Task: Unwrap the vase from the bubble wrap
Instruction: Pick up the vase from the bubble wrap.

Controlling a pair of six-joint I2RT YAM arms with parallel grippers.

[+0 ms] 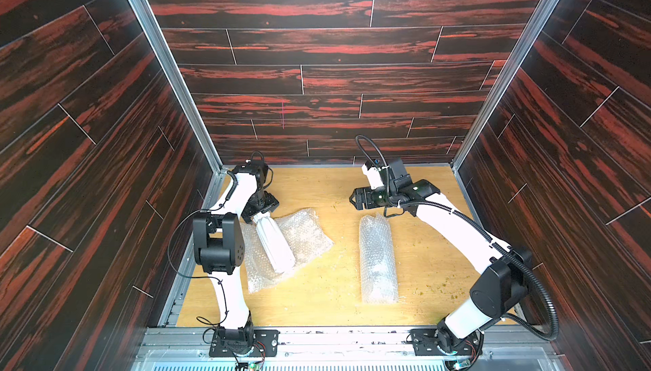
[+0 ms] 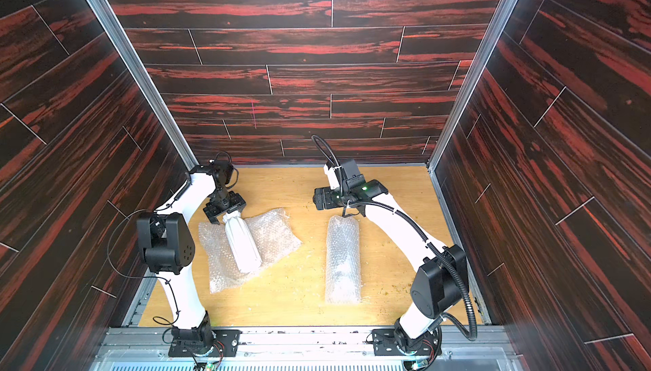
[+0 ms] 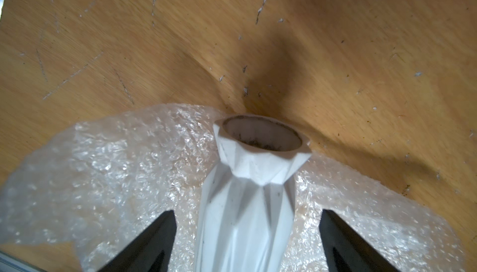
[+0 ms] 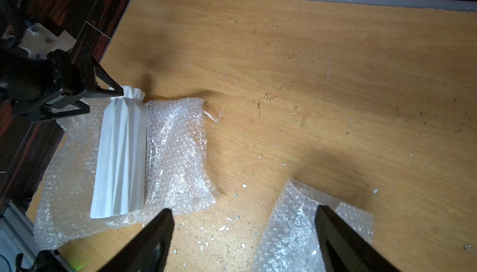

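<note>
Plainly, faceted white vase (image 1: 275, 246), crinkly bubble wrap (image 1: 305, 232)

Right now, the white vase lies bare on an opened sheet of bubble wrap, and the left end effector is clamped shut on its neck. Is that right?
Not quite. The left end effector is open, not clamped: the left wrist view shows its jaws standing apart on either side of the white vase, with gaps to the neck. The vase does lie bare on the opened bubble wrap.

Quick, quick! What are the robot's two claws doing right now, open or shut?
Left claw: open, either side of the white vase neck, not squeezing it.
Right claw: open, empty, by the end of the rolled bubble wrap.
</note>
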